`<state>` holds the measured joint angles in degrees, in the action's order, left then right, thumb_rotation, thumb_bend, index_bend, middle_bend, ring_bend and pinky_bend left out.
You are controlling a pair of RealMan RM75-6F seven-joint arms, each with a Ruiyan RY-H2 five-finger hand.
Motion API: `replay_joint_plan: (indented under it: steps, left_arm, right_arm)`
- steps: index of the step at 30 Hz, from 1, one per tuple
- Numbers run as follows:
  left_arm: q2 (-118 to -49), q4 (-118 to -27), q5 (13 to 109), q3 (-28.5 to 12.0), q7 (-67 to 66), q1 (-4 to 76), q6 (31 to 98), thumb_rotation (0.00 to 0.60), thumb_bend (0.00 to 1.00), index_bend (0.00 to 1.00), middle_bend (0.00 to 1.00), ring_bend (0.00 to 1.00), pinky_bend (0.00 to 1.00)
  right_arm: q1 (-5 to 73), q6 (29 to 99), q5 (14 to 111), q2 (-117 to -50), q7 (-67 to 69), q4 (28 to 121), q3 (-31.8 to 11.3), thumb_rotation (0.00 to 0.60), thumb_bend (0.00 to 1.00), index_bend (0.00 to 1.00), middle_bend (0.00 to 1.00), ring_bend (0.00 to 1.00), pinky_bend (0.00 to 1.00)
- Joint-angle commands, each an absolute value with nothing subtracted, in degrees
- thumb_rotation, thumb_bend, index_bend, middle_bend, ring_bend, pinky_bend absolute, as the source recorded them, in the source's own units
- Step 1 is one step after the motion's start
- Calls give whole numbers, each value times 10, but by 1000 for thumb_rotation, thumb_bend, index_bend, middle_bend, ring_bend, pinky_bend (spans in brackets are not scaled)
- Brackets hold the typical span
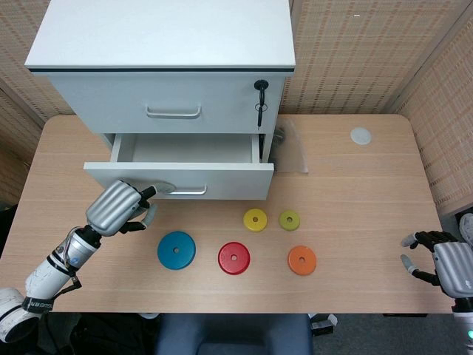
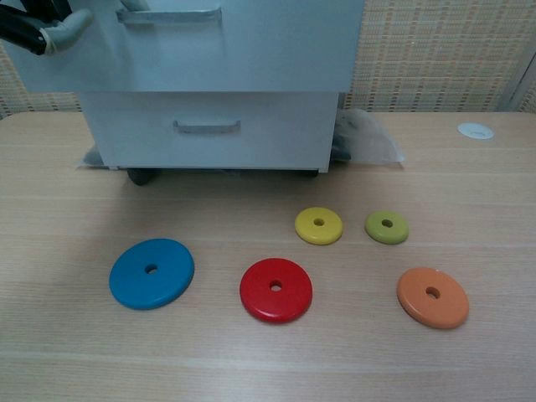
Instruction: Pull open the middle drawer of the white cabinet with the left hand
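The white cabinet (image 1: 162,37) stands at the back left of the table. Its middle drawer (image 1: 222,181) is pulled out, and the inside shows empty. My left hand (image 1: 118,208) is at the front's left side, fingers hooked on the left end of the metal handle (image 1: 185,191). In the chest view the drawer front (image 2: 251,50) juts out above the bottom drawer (image 2: 205,126), and the left hand (image 2: 38,25) shows only partly at the top left corner. My right hand (image 1: 447,260) hovers above the table's near right edge, fingers apart, holding nothing.
Several coloured discs lie in front of the cabinet: blue (image 1: 177,250), red (image 1: 233,257), orange (image 1: 301,259), yellow (image 1: 256,219), green (image 1: 290,219). A key (image 1: 260,89) hangs in the top drawer's lock. A clear plastic bag (image 1: 288,151) lies right of the cabinet, a small white disc (image 1: 360,135) further right.
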<state>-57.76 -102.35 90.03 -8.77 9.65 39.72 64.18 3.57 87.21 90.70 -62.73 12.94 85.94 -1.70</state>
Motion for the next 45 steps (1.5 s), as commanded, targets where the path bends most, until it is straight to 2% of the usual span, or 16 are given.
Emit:
replay_joint_plan:
  steps: [1, 45]
  left_arm:
    - [-574, -1027, 907, -84, 98, 393, 646, 600, 646, 258, 986, 1000, 1000]
    - [-514, -1091, 1029, -30, 117, 332, 728, 600, 646, 254, 975, 1000, 1000]
  right_arm:
    - [36, 872, 908, -627, 128, 861, -17, 600, 268, 478, 519, 433, 396]
    - [35, 877, 909, -623, 118, 871, -18, 600, 268, 477, 519, 433, 396]
